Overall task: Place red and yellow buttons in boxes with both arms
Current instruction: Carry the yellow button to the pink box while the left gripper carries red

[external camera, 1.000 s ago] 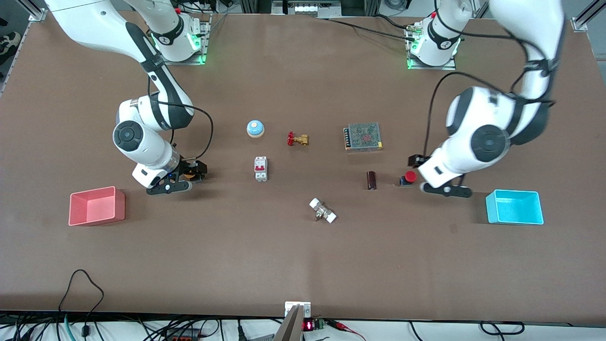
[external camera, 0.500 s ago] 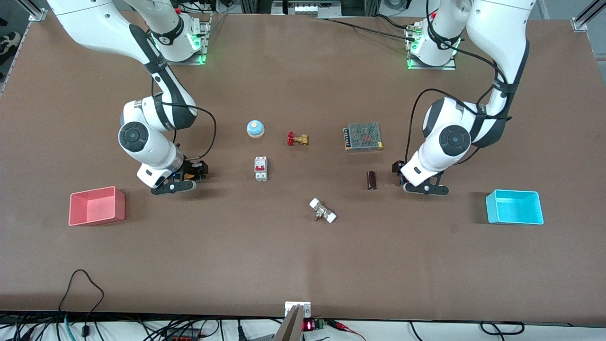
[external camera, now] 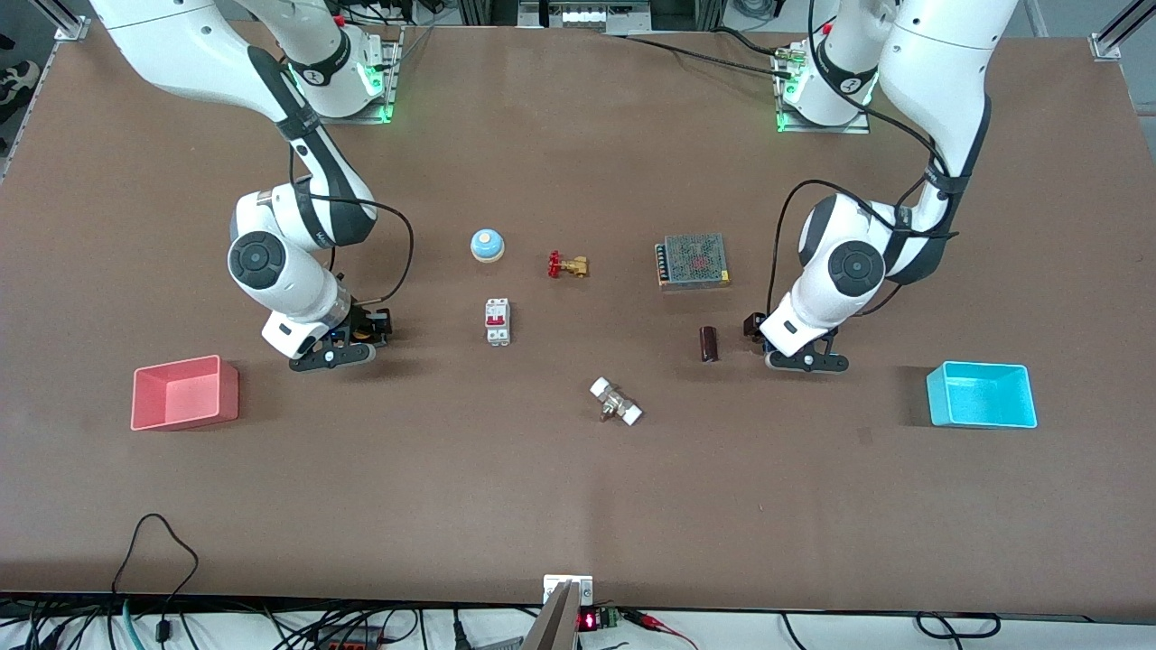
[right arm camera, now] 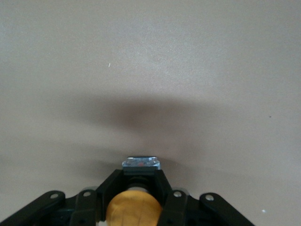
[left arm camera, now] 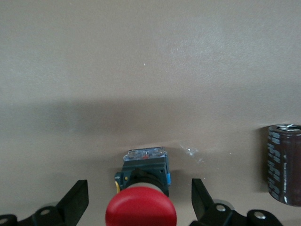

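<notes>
The red button stands on the table between the open fingers of my left gripper, with a gap on each side. In the front view the left gripper is low at the table and its hand hides the button. My right gripper is shut on the yellow button, gripping it just below the cap, low at the table. That gripper also shows in the front view. The pink box lies at the right arm's end, the cyan box at the left arm's end.
A dark cylinder lies close beside the left gripper and also shows in the left wrist view. A mesh-topped power unit, a red-handled brass valve, a blue bell, a white breaker and a white fitting lie mid-table.
My left arm has swung from beside the red button to over it and come down, its open fingers now on either side of it. The right gripper has barely moved.
</notes>
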